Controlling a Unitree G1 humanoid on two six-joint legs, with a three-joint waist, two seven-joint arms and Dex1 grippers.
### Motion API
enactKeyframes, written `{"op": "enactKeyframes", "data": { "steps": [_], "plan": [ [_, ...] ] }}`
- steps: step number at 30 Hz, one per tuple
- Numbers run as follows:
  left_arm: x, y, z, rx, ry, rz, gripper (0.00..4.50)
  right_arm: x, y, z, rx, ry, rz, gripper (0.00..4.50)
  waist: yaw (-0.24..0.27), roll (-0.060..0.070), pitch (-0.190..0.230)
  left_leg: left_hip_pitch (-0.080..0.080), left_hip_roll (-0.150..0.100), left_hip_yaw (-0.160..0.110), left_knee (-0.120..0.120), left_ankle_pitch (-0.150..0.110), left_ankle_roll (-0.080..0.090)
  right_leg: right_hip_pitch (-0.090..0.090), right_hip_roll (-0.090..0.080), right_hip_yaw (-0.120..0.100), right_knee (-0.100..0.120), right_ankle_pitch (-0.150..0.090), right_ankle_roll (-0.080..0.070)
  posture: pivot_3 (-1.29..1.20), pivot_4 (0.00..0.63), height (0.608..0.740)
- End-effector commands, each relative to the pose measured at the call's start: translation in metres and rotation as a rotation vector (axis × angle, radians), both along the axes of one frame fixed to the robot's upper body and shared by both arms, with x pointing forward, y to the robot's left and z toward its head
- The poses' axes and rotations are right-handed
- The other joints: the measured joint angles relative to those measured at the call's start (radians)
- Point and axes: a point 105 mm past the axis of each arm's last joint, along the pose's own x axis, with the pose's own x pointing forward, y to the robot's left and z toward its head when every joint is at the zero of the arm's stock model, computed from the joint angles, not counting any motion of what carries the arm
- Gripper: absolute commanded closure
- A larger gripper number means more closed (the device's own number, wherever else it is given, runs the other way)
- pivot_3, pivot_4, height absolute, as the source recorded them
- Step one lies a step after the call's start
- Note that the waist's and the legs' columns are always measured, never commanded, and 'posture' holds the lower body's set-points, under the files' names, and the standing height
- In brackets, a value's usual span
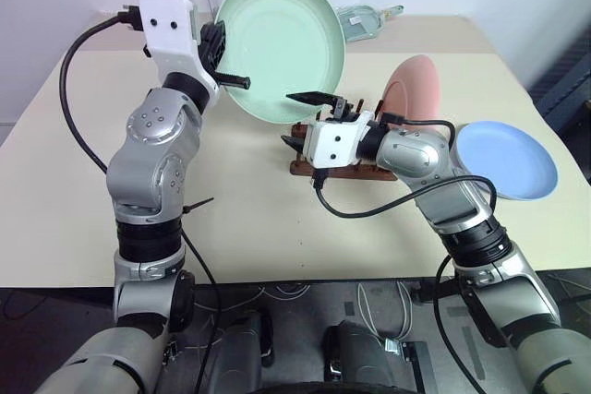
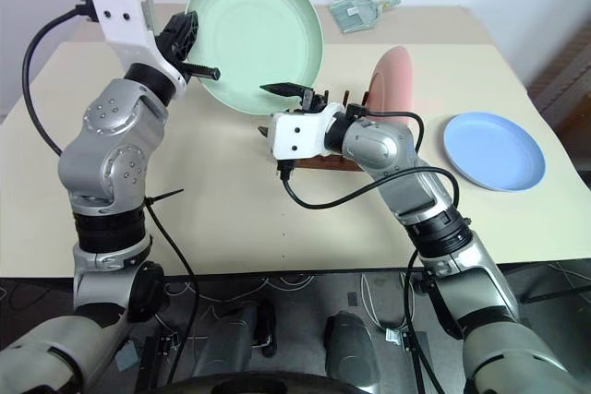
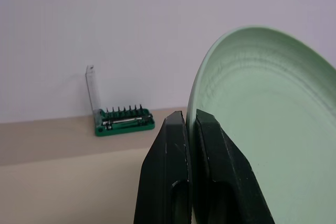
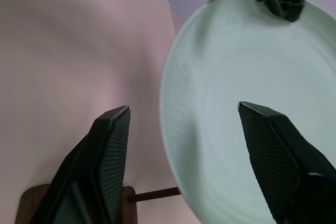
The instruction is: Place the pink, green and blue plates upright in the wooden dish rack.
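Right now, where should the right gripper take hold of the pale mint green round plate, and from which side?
On the bare lower rim of the pale mint green round plate, coming from the rack side. The plate stands nearly on edge, the left gripper pinches its left rim, and the open right gripper already faces it.

Pale mint green plate (image 1: 282, 43), round, shallow, raised on edge above the desk, salmon pink plate (image 1: 413, 89), upright in the dark wooden dish rack (image 1: 319, 165), light blue plate (image 1: 508, 161), flat, well right of the rack
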Motion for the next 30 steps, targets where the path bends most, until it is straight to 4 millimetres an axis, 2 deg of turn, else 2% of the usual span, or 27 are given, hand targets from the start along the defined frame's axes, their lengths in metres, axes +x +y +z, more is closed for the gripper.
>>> {"op": "enactKeyframes", "data": {
  "steps": [1,6,7,9,14,19,22,28,29,30],
  "plan": [
    [-0.011,-0.007,0.022,-0.004,-0.094,-0.029,4.50,-0.002,0.008,0.004,0.018,-0.038,-0.006,1.07,0.000,0.000,0.000,0.000,0.000,0.000,0.000,0.000,0.000,0.000,0.000,0.000,0.000,0.000,0.000,0.00,0.150,0.736],
    [-0.016,-0.016,0.024,-0.007,-0.097,-0.087,4.50,0.015,0.006,-0.001,-0.008,-0.101,-0.094,1.07,0.001,0.000,0.000,0.000,0.000,0.000,0.000,0.000,0.000,0.000,0.000,0.000,0.000,0.000,0.000,0.00,0.150,0.736],
    [-0.017,-0.016,0.024,-0.005,-0.094,-0.090,4.50,0.016,0.005,-0.002,-0.012,-0.107,-0.100,1.30,0.002,0.000,0.000,0.000,0.000,0.000,0.000,0.000,0.000,0.000,0.000,0.000,0.000,0.000,0.000,0.00,0.150,0.736],
    [-0.017,-0.017,0.022,-0.003,-0.089,-0.093,4.50,0.017,0.005,-0.003,-0.015,-0.111,-0.101,1.90,0.001,0.000,0.000,0.000,0.000,0.000,0.000,0.000,0.000,0.000,0.000,0.000,0.000,0.000,0.000,0.00,0.150,0.736],
    [-0.016,-0.016,0.022,-0.002,-0.081,-0.093,4.50,0.017,0.006,-0.002,-0.012,-0.118,-0.098,4.47,-0.001,0.000,0.000,0.000,0.000,0.000,0.000,0.000,0.000,0.000,0.000,0.000,0.000,0.000,0.000,0.00,0.150,0.736],
    [-0.015,-0.017,0.020,-0.015,-0.068,-0.106,4.50,0.017,0.006,-0.002,-0.012,-0.131,-0.099,4.47,0.000,0.000,0.000,0.000,0.000,0.000,0.000,0.000,0.000,0.000,0.000,0.000,0.000,0.000,0.000,0.00,0.150,0.736],
    [-0.015,-0.016,0.021,-0.066,-0.068,-0.132,3.47,0.017,0.006,-0.001,-0.013,-0.143,-0.104,4.50,0.001,0.000,0.000,0.000,0.000,0.000,0.000,0.000,0.000,0.000,0.000,0.000,0.000,0.000,0.000,0.00,0.150,0.736],
    [-0.014,-0.006,0.026,-0.154,-0.077,-0.125,0.32,0.016,0.006,0.000,-0.014,-0.154,-0.102,4.50,-0.002,0.000,0.000,0.000,0.000,0.000,0.000,0.000,0.000,0.000,0.000,0.000,0.000,0.000,0.000,0.00,0.150,0.736],
    [-0.014,0.002,0.032,-0.219,-0.093,-0.113,0.06,0.016,0.006,0.001,-0.012,-0.156,-0.100,4.50,-0.002,0.000,0.000,0.000,0.000,0.000,0.000,0.000,0.000,0.000,0.000,0.000,0.000,0.000,0.000,0.00,0.150,0.736],
    [-0.014,0.007,0.037,-0.267,-0.103,-0.106,0.06,0.016,0.006,0.001,-0.011,-0.157,-0.099,4.50,-0.001,0.000,0.000,0.000,0.000,0.000,0.000,0.000,0.000,0.000,0.000,0.000,0.000,0.000,0.000,0.00,0.150,0.736]
  ]
}}
